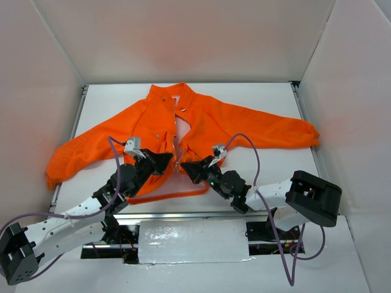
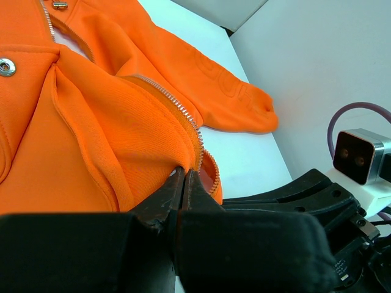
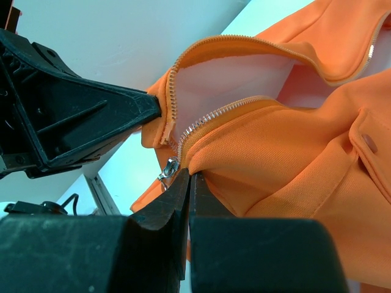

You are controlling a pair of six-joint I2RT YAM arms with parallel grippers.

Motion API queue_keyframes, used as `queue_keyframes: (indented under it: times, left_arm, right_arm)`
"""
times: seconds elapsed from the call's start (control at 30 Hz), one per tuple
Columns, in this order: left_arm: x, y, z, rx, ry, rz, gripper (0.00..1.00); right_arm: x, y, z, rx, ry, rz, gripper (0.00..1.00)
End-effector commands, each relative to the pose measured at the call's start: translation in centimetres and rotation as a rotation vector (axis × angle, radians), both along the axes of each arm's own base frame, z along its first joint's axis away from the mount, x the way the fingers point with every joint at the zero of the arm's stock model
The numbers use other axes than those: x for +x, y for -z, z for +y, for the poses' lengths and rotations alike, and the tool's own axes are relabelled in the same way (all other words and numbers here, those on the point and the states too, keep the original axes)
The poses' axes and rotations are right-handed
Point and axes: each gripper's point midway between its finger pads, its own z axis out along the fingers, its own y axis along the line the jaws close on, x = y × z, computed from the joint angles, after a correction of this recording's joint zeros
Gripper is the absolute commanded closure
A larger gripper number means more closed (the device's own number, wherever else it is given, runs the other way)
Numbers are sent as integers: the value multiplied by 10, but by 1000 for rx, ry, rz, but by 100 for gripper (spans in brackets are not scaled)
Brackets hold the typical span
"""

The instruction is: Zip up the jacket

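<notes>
The orange jacket lies spread on the white table, collar far, hem near, its front open with pale lining showing. My left gripper is shut on the jacket's lower front edge beside the zipper teeth; its jaws pinch the fabric. My right gripper is shut on the other lower front edge, right by the metal zipper slider. The two grippers face each other, tips close. The left gripper shows in the right wrist view holding the opposite zipper edge.
White walls close in the table at the back and both sides. A metal rail runs along the left edge. A foil-covered plate lies between the arm bases. Purple cables loop over both arms.
</notes>
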Motion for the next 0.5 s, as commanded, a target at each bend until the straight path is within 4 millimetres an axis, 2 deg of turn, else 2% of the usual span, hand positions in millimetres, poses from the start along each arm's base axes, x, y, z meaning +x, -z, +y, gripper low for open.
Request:
queue_keyframes:
  times: [0.0, 0.47]
  left_arm:
    - [1, -26, -1, -59, 0, -80, 100]
    - [1, -26, 1, -56, -3, -83, 100]
  right_arm:
    - [-4, -32, 7, 105, -24, -44, 100]
    - [-6, -36, 6, 125, -34, -57, 100]
